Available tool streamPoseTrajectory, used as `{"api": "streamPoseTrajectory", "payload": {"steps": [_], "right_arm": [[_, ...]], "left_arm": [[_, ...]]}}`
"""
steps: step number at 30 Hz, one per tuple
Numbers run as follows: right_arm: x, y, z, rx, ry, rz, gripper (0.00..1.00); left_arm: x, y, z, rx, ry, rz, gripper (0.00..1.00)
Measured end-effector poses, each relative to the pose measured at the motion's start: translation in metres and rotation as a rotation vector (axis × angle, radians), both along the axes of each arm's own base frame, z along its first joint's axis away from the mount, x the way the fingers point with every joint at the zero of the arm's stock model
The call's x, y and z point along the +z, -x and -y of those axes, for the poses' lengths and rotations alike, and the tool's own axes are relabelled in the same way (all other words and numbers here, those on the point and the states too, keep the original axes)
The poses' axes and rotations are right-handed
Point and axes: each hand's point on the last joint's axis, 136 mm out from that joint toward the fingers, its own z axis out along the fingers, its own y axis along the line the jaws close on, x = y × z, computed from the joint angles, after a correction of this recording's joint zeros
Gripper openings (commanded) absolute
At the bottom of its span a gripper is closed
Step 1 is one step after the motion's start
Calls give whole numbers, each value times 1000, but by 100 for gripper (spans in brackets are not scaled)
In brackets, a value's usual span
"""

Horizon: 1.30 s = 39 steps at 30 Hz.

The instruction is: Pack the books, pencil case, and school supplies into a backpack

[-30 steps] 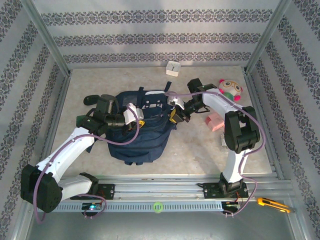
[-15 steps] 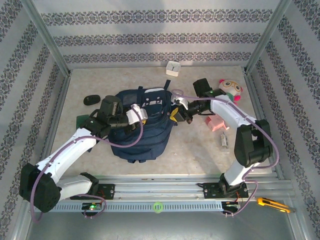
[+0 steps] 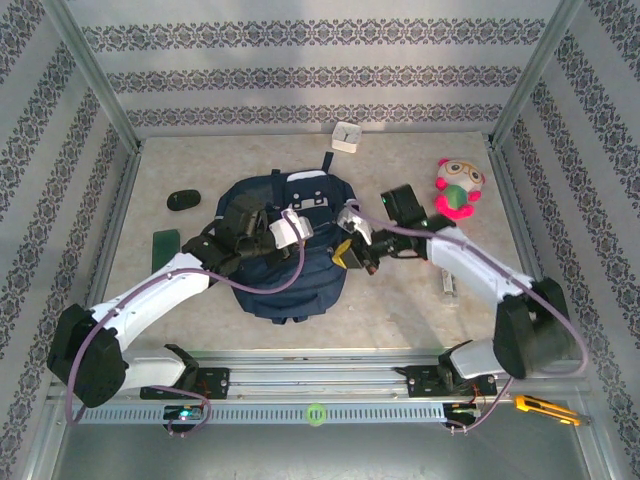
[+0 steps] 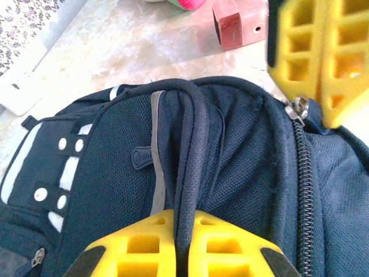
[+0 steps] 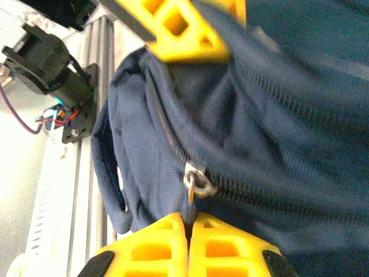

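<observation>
From above, the backpack (image 3: pixel 285 275) lay flat in the middle of the table (image 3: pixel 390 305), its top end pointing away from the arm bases. The left gripper (image 3: pixel 308 232) sat over the upper middle of the backpack. The right gripper (image 3: pixel 345 252) was at the backpack's right edge, close beside the left one. From this height, how the jaws stood could not be made out. A green book (image 3: pixel 165 243) lay on the table to the left of the backpack, apart from it. A black oval thing (image 3: pixel 184 200) lay beyond the book, off the backpack's upper left. A white box (image 3: pixel 346 137) stood past the backpack's top end, and a plush toy (image 3: pixel 458 188) lay well off to its right.

In the left wrist view, the left gripper (image 4: pixel 183 224) was clamped on the dark edge of the backpack's opening, with the fabric pinched between the yellow fingers. The right gripper (image 4: pixel 323 52) held the zipper pull (image 4: pixel 298 107) on the backpack's far side. The pink pencil case (image 4: pixel 237 23) lay on the table beyond the backpack, not touching it.

In the right wrist view, the right gripper (image 5: pixel 187 225) was pinched tight on the tab of the zipper pull (image 5: pixel 196 184) on the backpack (image 5: pixel 300 92). The left gripper (image 5: pixel 184 26) showed just above, against the fabric.
</observation>
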Motion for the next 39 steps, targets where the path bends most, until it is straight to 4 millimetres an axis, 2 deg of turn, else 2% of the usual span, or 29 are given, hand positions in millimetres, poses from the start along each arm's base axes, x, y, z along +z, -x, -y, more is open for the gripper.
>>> {"api": "streamPoseTrajectory", "payload": {"steps": [3, 6, 9, 12, 13, 16, 22, 27, 34, 39], "right_arm": [[-9, 2, 3, -70, -17, -14, 2], [-13, -3, 0, -103, -50, -20, 12], [-11, -7, -4, -122, -85, -13, 19], [-7, -11, -7, -136, -117, 1, 19], [-7, -12, -7, -141, -124, 4, 17], [-6, -14, -8, -158, -139, -6, 0], [0, -19, -4, -255, -142, -17, 0], [10, -11, -10, -339, -130, -2, 0], [-10, -11, -10, -521, -60, -101, 0], [-18, -11, -5, -623, -42, -209, 0]], "left_arm": [[-4, 4, 4, -14, 3, -16, 0], [-6, 4, 5, -14, 7, -19, 0], [-6, 4, 6, -14, 17, -18, 0], [-4, 3, 7, -12, 29, -14, 0], [-4, 3, 7, -10, 31, -14, 0], [-3, 2, 7, -1, 33, -14, 0], [-1, -10, 7, 89, 33, 15, 0], [-5, -18, 19, 162, 36, 34, 0], [-29, -29, 35, 265, 65, -28, 0], [-32, -32, 38, 297, 71, -35, 0]]}}
